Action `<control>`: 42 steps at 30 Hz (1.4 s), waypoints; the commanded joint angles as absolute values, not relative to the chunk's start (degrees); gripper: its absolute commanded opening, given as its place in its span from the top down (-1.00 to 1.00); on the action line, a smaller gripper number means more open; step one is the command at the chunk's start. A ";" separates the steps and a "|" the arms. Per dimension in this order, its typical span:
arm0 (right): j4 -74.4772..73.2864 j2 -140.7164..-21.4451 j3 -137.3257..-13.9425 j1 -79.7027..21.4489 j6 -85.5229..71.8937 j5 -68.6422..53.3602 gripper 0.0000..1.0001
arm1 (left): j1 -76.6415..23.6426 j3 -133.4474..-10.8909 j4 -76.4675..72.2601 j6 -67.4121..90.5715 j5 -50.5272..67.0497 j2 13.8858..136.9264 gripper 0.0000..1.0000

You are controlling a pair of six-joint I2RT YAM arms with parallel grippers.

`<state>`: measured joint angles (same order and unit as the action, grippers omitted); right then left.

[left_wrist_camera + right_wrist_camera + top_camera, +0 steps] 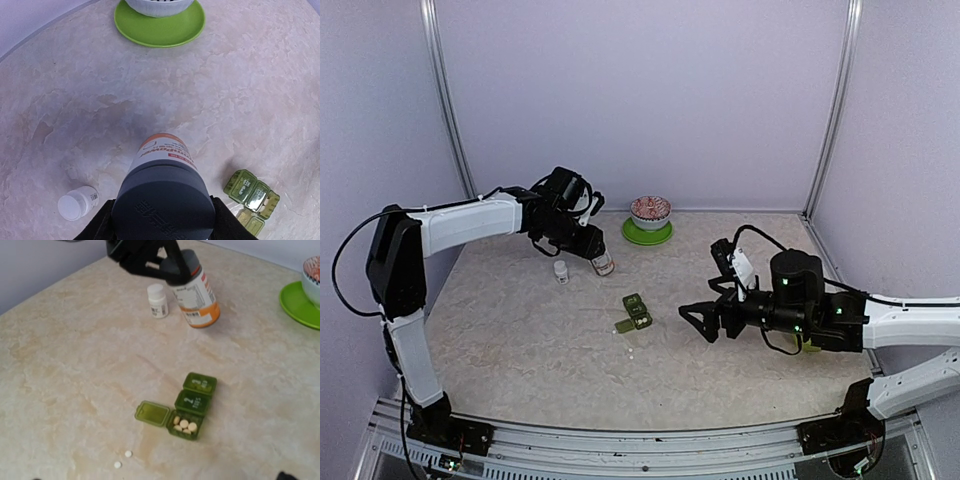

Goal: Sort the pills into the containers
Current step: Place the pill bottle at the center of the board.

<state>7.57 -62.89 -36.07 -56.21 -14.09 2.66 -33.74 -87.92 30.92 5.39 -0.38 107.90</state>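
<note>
Table [520,340], marbled beige, bears every item below. Left gripper [592,248]: fingers clamped on the dark end of the large bottle [197,290], at the far left. Right gripper [693,324]: fingers spread wide with nothing between them, hanging just right of the containers. Patterned bowl [650,209] on green plate [648,237]: far centre, outside the job as we read it. Large bottle: held tilted with its orange-banded end low over the table, and we cannot tell whether it touches. In our judgement the step in hand is parking this bottle, so we would stand it upright without knocking its small neighbour. Its label is white and orange. We read "…mPower" in the left wrist view, and the rest is too small. Containers [192,402]: 1 dark green strip of 3 compartments at table centre. The 2 far lids are closed, marked "2 TUES" and "3" with a word we cannot read. The near compartment is open, its lid flapped left. We would approach from the near side so neither lid nor strip is nudged. Small white bottle [157,300]: upright, just left of the large bottle, print illegible. Pills [184,424]: several lie in the open compartment. Also 2 loose pills [128,453] on the table just near of the strip. We judge these need narrowed fingers, a vertical descent, and 1 pill per pick.
</note>
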 commanded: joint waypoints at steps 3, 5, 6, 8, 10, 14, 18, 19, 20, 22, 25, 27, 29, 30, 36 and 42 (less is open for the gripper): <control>8.63 -62.31 -35.08 -55.75 -14.82 2.99 -1.00 | -32.30 -93.42 34.50 2.12 -2.59 111.96 0.28; 8.71 -62.45 -35.10 -55.73 -14.76 3.04 -1.00 | -32.15 -94.29 35.49 1.65 -2.93 112.92 0.28; 8.70 -62.48 -35.11 -55.75 -14.74 3.07 -1.00 | -32.07 -94.51 35.66 1.40 -3.10 113.20 0.28; 8.74 -62.72 -35.17 -55.73 -14.68 3.01 -1.00 | -31.97 -94.95 35.88 1.24 -4.01 113.65 0.28; 8.83 -63.08 -35.23 -55.80 -14.73 3.01 -1.00 | -31.91 -95.48 36.19 0.93 -4.57 114.25 0.28; 9.03 -63.80 -35.34 -55.72 -14.72 3.03 -1.00 | -31.83 -96.98 37.14 0.67 -4.23 116.03 0.27; 9.12 -64.24 -35.58 -55.74 -14.74 3.07 -1.00 | -31.85 -97.59 37.69 0.57 -4.26 117.04 0.21; 9.07 -64.31 -35.54 -55.74 -14.70 3.16 -1.00 | -31.75 -97.56 37.78 0.53 -4.34 117.13 0.20; 9.13 -64.38 -35.54 -55.79 -14.68 3.13 -1.00 | -31.74 -97.61 37.74 0.53 -4.39 117.20 0.20; 9.22 -64.57 -35.63 -55.77 -14.72 3.14 -1.00 | -31.76 -97.72 37.83 0.46 -4.52 117.33 0.15; 9.30 -65.13 -35.75 -55.76 -14.67 3.09 -1.00 | -31.80 -97.85 37.83 0.48 -4.58 117.51 -0.02; 9.44 -65.37 -35.71 -55.75 -14.61 3.01 -1.00 | -31.79 -97.92 37.65 0.64 -4.94 117.40 -0.19; 9.60 -65.67 -35.81 -55.74 -14.59 2.96 -1.00 | -31.75 -97.94 37.09 0.85 -4.91 117.02 -0.37; 9.61 -65.80 -35.78 -55.72 -14.67 2.93 -1.00 | -31.79 -98.03 36.75 0.95 -4.93 116.73 -0.48; 9.60 -66.27 -35.99 -55.80 -14.54 2.82 -1.00 | -31.88 -98.12 34.93 1.82 -5.12 114.43 -0.76; 9.17 -66.52 -35.81 -55.75 -14.56 3.52 -1.00 | -33.91 -95.11 32.68 3.29 -6.10 107.84 -0.97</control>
<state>8.40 -66.02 -35.57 -56.21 -14.44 2.74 -32.51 -96.05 36.14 1.91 -5.08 114.87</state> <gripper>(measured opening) 0.998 0.984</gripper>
